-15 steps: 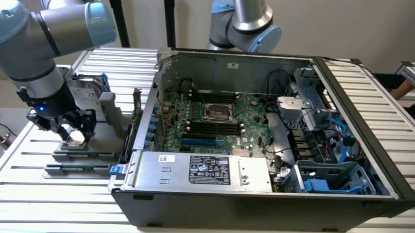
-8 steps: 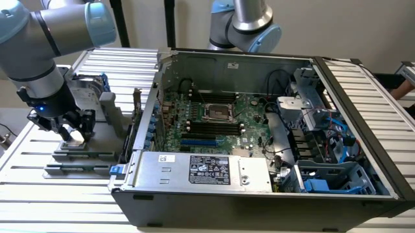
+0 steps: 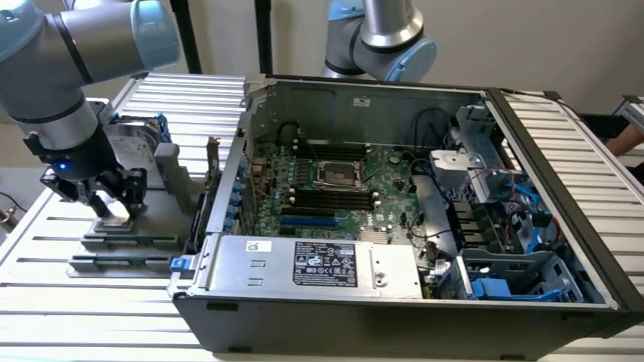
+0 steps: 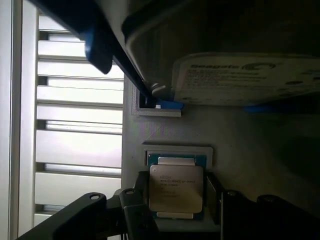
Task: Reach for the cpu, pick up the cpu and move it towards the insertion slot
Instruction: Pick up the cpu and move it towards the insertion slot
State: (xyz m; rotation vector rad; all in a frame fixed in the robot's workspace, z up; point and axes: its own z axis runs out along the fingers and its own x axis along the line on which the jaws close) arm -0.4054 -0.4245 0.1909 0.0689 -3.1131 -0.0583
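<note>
gripper (image 3: 114, 202) low over grey fixture (image 3: 121, 245) at exterior view's left, jaws flanking cpu (image 4: 176, 187) seated in pale holder (image 4: 177, 150), pinching or not cannot tell, hard drive (image 4: 240, 80) just beyond, insertion slot (image 3: 339, 173) well apart inside open case (image 3: 403, 317)

The cpu (image 4: 176, 187) is capped in silver-grey and rimmed in green. The hard drive (image 4: 245, 80) is labelled in white and bracketed in blue. The desk (image 3: 101, 317) is striped in pale silver.

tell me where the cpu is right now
On the exterior view's left, the cpu sits in its pale holder outside the computer case, under the claw, near the hard drive.
</note>
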